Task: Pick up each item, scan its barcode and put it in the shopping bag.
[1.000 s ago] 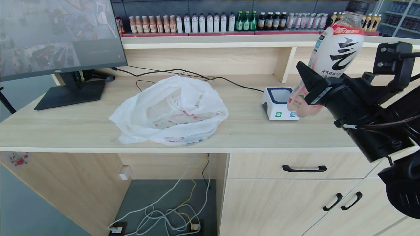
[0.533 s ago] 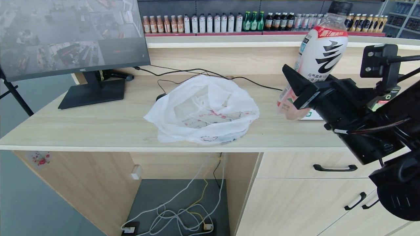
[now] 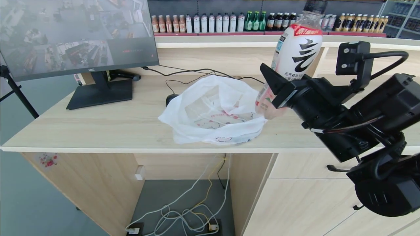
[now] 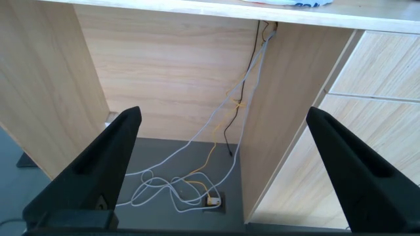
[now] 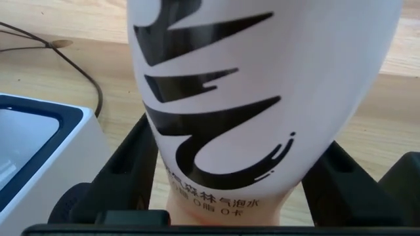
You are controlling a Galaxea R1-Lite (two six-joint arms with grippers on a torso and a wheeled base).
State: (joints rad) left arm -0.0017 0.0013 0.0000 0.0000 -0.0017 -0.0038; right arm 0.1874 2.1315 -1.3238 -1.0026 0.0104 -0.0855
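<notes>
- I see the right gripper (image 3: 279, 90) clamped on the lower body of the drink bottle (image 3: 297, 49), which is cap up and slightly tilted.
- In head view the bottle base overlaps the right rim of the white shopping bag (image 3: 210, 111). The bag lies open on the counter (image 3: 98, 127).
- Barcode scanner (image 5: 33, 141) sits just beside the bottle.
- Left gripper (image 4: 223, 115) has its fingers spread wide and holds nothing. It is below the countertop, facing the cables (image 4: 190, 177).
</notes>
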